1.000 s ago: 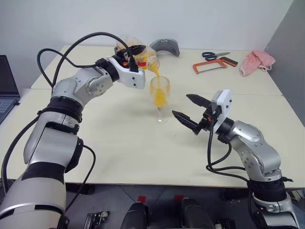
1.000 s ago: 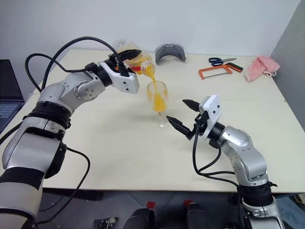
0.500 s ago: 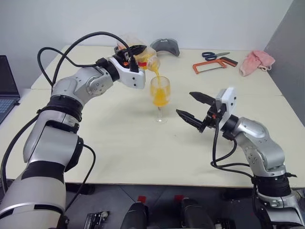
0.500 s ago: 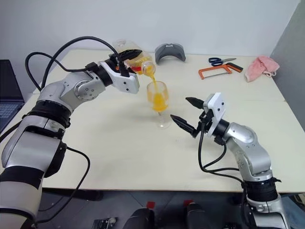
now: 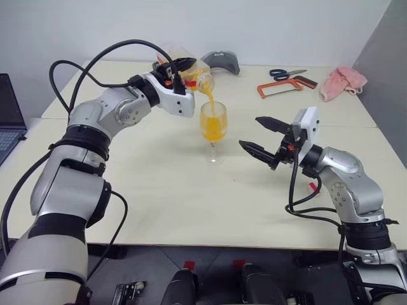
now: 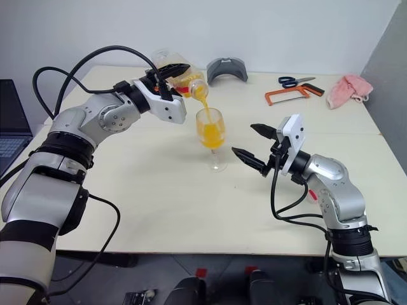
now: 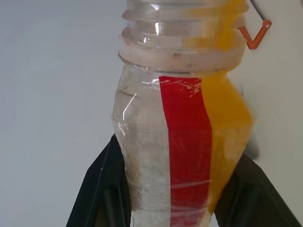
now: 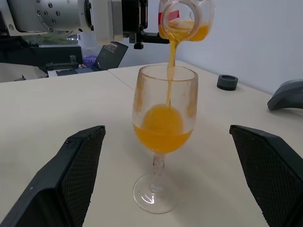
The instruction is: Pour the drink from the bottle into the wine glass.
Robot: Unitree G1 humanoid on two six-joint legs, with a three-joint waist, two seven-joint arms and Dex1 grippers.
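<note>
Left gripper [image 5: 182, 71] is clamped on the bottle [image 5: 191, 75], tipped neck-down with its mouth directly above the wine glass [image 5: 213, 132] rim. The drink [image 8: 163, 127] streams down, the bowl under half full. Right gripper [image 5: 259, 136], jaws wide and empty, hangs just beside the glass above the table [image 5: 191, 203]. 1 loose cap [image 8: 227, 82] lies behind.

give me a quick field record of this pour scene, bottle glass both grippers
bottle: uncapped, tilted over the glass, mouth down
drink: streaming into the bowl, part filled
wine glass: upright on the table, nothing gripping it
left gripper: shut on bottle
right gripper: open, beside the glass, apart from it
</note>
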